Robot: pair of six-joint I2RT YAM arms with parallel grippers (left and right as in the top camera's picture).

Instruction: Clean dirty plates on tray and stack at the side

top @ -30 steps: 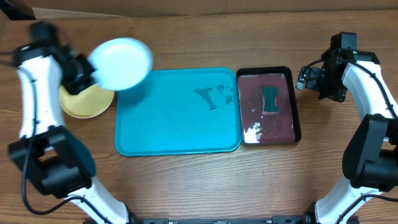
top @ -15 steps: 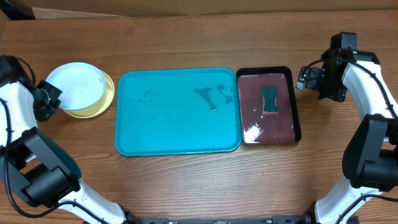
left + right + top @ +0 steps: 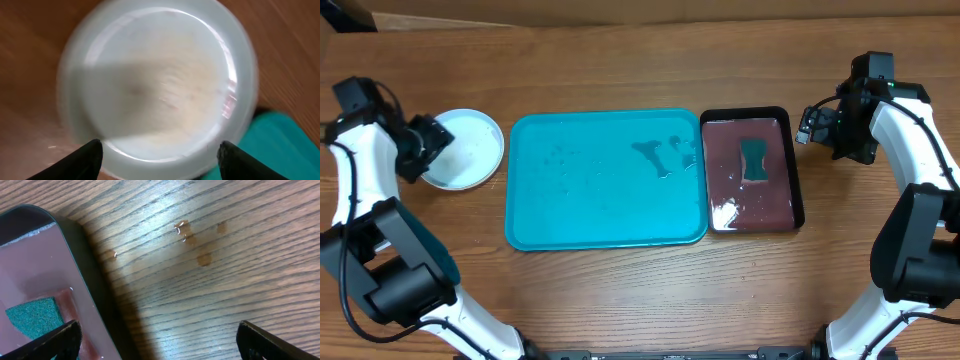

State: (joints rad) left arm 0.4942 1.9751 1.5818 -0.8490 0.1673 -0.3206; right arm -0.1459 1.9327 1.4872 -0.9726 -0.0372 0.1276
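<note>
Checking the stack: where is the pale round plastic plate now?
In the overhead view, the pale round plastic plate lies left of the turquoise rectangular tray, beside the left end effector.

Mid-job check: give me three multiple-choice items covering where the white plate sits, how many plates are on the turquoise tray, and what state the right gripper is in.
1. Where is the white plate relative to the turquoise tray?
A. Lying on it
B. Off it, on the left arm's side
C. Off it, on the right arm's side

2. How many plates lie on the turquoise tray?
A. None
B. One
C. Two

3. The right gripper is:
A. Shut on a plate
B. Shut on nothing
C. Open and empty

Answers:
1 B: the overhead view shows the plate beyond the tray's left edge.
2 A: the tray's floor holds only wet streaks.
3 C: in the right wrist view its fingertips stand wide apart with only bare wood and the dark tray's edge between them.
</note>
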